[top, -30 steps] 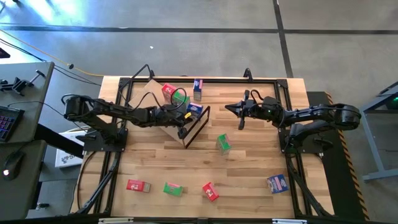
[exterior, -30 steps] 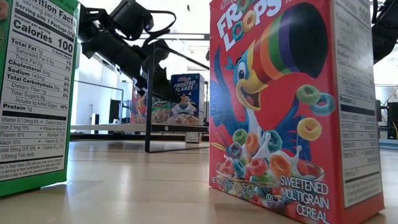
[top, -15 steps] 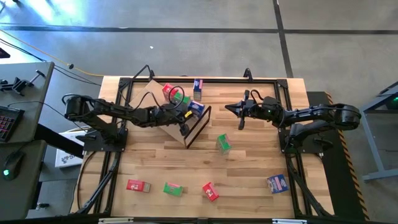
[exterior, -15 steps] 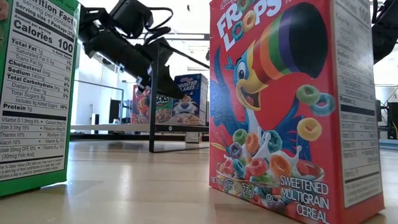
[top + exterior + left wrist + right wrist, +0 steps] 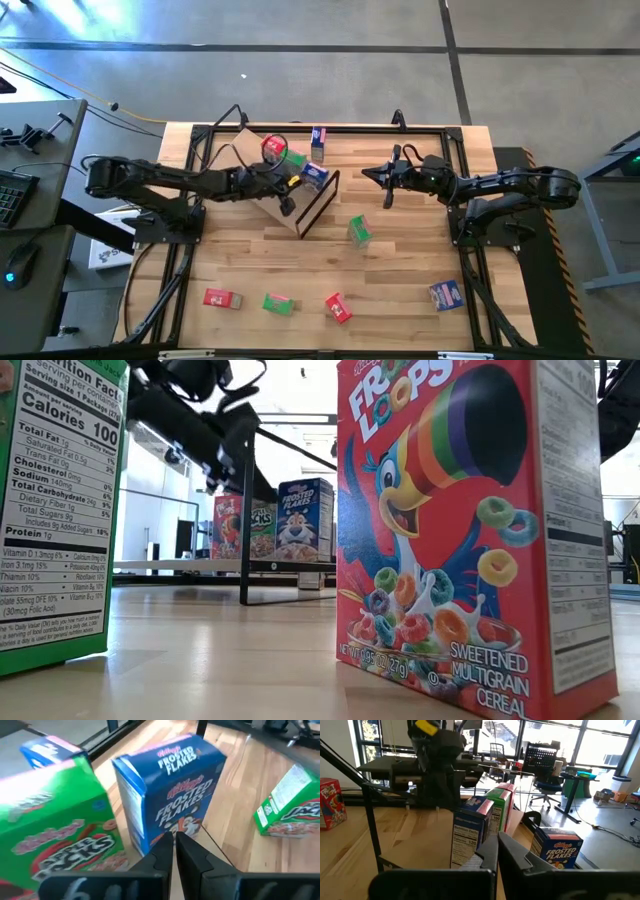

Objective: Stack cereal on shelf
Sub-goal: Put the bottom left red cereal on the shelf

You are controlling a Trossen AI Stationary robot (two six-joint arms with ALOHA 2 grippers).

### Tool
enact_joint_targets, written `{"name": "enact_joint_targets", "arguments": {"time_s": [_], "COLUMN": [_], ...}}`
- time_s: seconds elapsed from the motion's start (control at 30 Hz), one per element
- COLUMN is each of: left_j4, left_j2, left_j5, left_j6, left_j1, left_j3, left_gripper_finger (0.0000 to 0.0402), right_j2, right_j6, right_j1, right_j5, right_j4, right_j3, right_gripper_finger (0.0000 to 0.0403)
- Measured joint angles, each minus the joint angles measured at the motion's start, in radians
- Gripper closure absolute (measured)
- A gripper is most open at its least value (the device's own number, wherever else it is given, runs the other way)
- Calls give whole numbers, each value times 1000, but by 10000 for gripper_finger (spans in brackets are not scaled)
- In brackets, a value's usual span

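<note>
1. The shelf (image 5: 262, 192) lies at the table's (image 5: 410, 250) far left, its tan panel slanting and its dark frame (image 5: 318, 203) at the end nearest the table's middle.
2. Three cereal boxes stand in a row on the panel: a red box (image 5: 271, 147), a green box (image 5: 291, 160) and a blue box (image 5: 314, 173), each just beside the next.
3. Another blue box (image 5: 318, 141) stands off the panel, near the table's far edge.
4. Loose boxes wait elsewhere: a green one (image 5: 359, 231) near the middle, and red (image 5: 222, 298), green (image 5: 278, 303), red (image 5: 338, 307) and blue (image 5: 446, 294) ones along the near edge.
5. The left gripper (image 5: 288, 205) hangs over the panel just beside the row, fingers together and holding nothing. In its wrist view the Frosted Flakes front (image 5: 175, 795) stands upright straight ahead of the fingertips, close but apart.
6. The right gripper (image 5: 368, 173) waits past the frame, fingers together and empty, pointing at the row.
7. Judgement: the middle green box lies past the frame, between the arms, slightly nearer the right one. Either claw must part its fingers first.
</note>
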State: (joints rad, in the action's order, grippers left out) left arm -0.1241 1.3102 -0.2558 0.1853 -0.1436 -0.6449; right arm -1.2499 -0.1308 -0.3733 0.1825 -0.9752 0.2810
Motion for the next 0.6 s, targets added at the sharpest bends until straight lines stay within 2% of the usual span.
{"name": "enact_joint_targets", "arguments": {"time_s": [0.13,0.3,0.43,0.6], "left_j4": [20,92,288,518], "left_j2": [-87,-186,-248,-262], "left_j5": [28,127,200,220], "left_j6": [-24,-18,46,39], "left_j1": [-5,-36,-57,-46], "left_j3": [11,26,-53,-201], "left_gripper_finger": [390,390,390,399], "right_j2": [0,0,0,0], "right_j6": [-1,-1,-5,-6], "right_j1": [0,0,0,0], "right_j5": [0,0,0,2], "right_j4": [0,2,1,5], "right_j3": [0,0,0,0], "right_gripper_finger": [403,403,403,403]}}
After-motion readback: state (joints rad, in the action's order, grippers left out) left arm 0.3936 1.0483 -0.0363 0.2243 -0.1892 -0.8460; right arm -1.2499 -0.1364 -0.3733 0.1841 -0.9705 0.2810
